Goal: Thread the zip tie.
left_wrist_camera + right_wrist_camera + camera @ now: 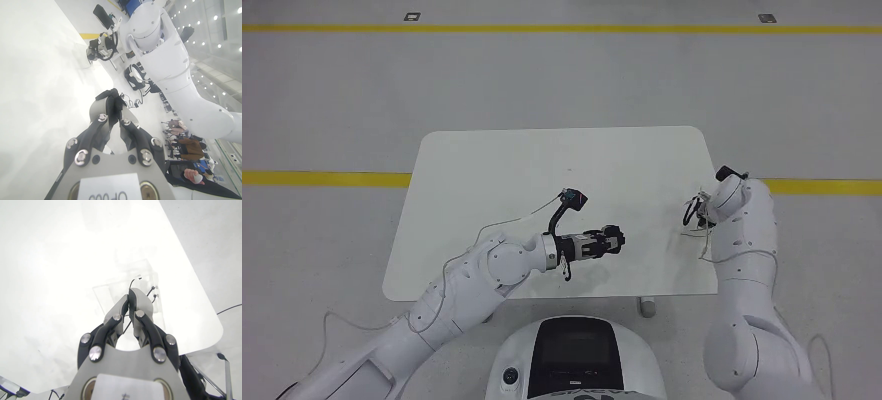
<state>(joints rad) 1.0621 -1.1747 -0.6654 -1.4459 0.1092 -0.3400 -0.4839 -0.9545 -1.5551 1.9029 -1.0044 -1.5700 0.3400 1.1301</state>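
Note:
My right gripper (129,294) is shut on a thin black zip tie (133,281). The tie's head end pokes out past the fingertips and its tail hangs back between the fingers. The gripper hovers over a clear tray (105,291) near the table's right edge, where two more black zip ties (151,291) lie. In the top view, the right gripper (692,212) is at the right side of the table. My left gripper (620,238) is over the table's middle front. Its black pads (113,102) are pressed together with nothing visible between them.
The white table (542,180) has rounded corners and open surface at the left and back. From the left wrist, the clear tray (83,56) and the right gripper (94,51) show at the far table edge. A black cable (228,308) trails off the table's right side.

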